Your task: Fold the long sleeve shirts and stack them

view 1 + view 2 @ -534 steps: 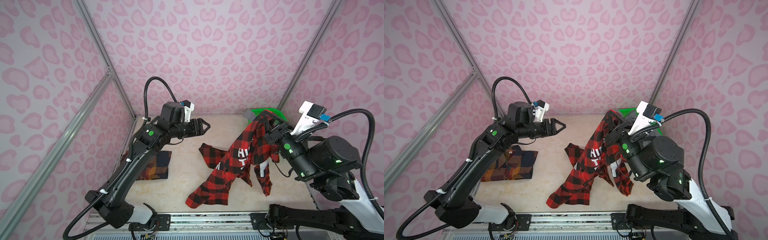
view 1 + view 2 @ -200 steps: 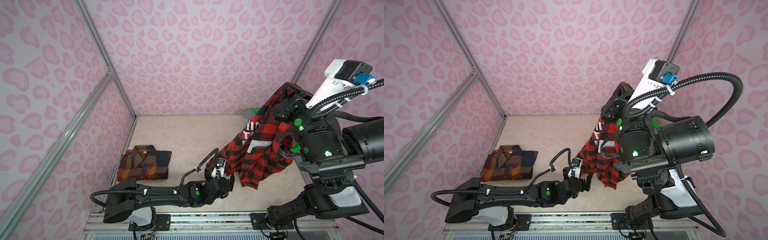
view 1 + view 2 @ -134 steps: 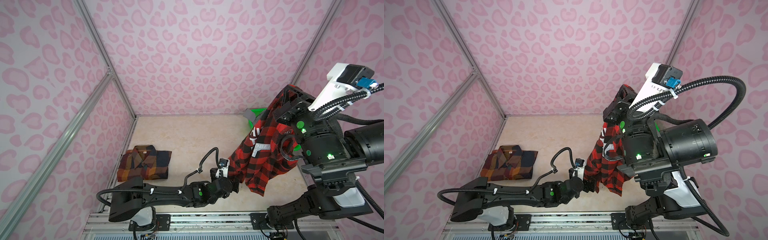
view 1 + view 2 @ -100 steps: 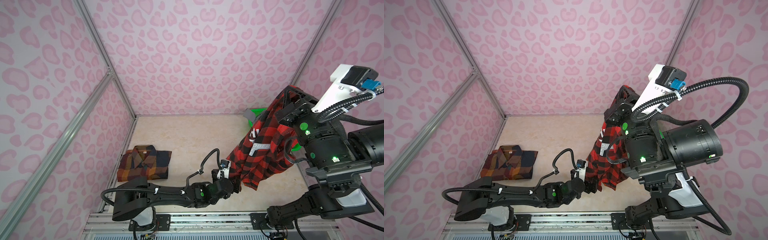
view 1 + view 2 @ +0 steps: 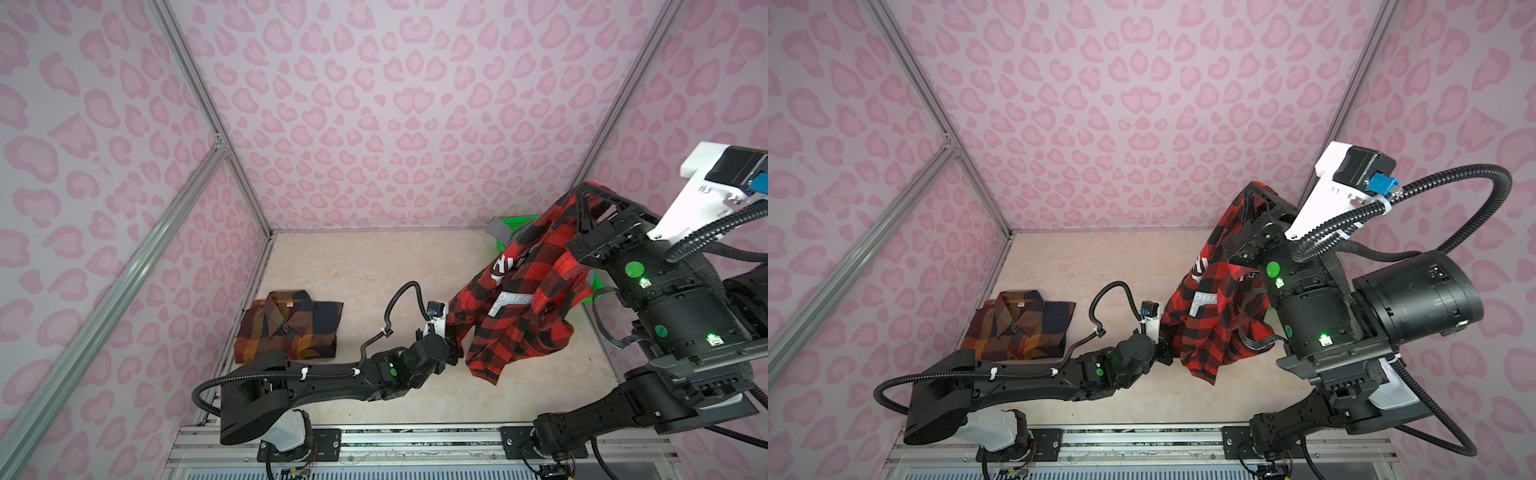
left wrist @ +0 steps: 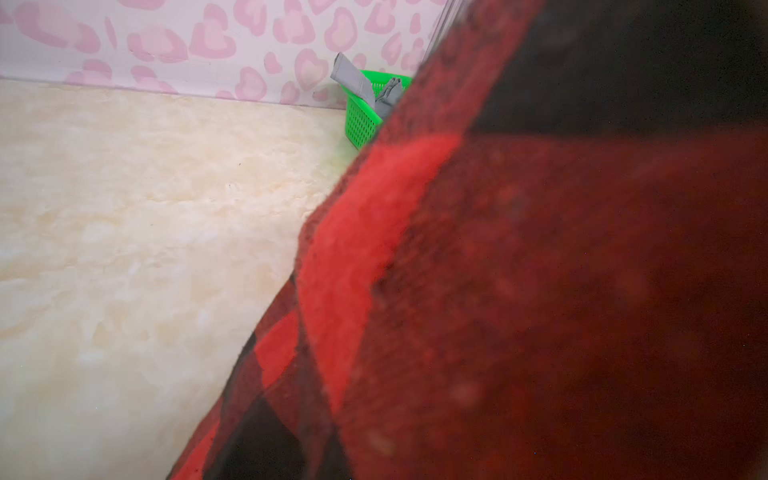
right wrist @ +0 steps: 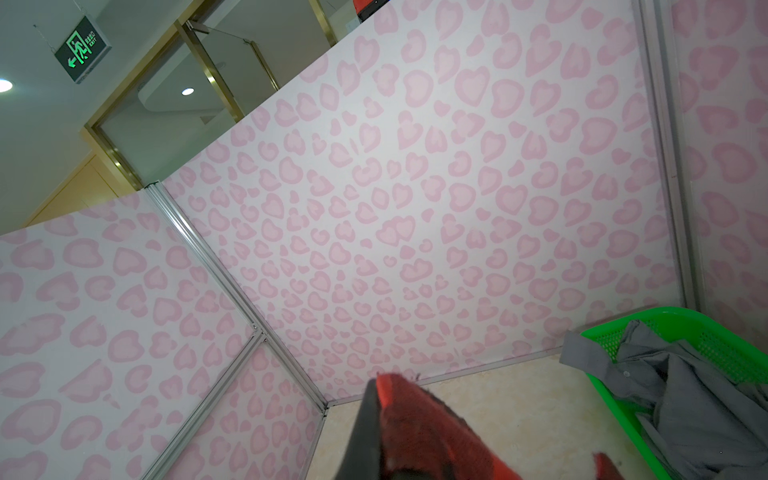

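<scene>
Brown, orange and navy come first: the plaid shirt lies folded into a neat rectangle, collar up, at the left side of the cream marbled counter, close to the left wall and apart from everything else.

Further right, the left arm stretches low along the front of the counter towards the middle. The left claw is closed on the lower left edge of the red-and-black flannel, its tips mostly buried in the cloth. In the left wrist view the flannel's checks fill most of the picture, blurred and very close.

The flannel hangs as a bunched drape — grey lettered label showing near its middle — with its lowest corner just above or touching the counter; which, I cannot tell.

At its top the right claw is clamped shut on the fabric, held high on the right. The right wrist view shows a red fold pinched beside a dark finger.

Behind the flannel, in the far right corner, a green basket stands on the counter; the grey shirt lies crumpled in it, one part draped over the rim.
</scene>
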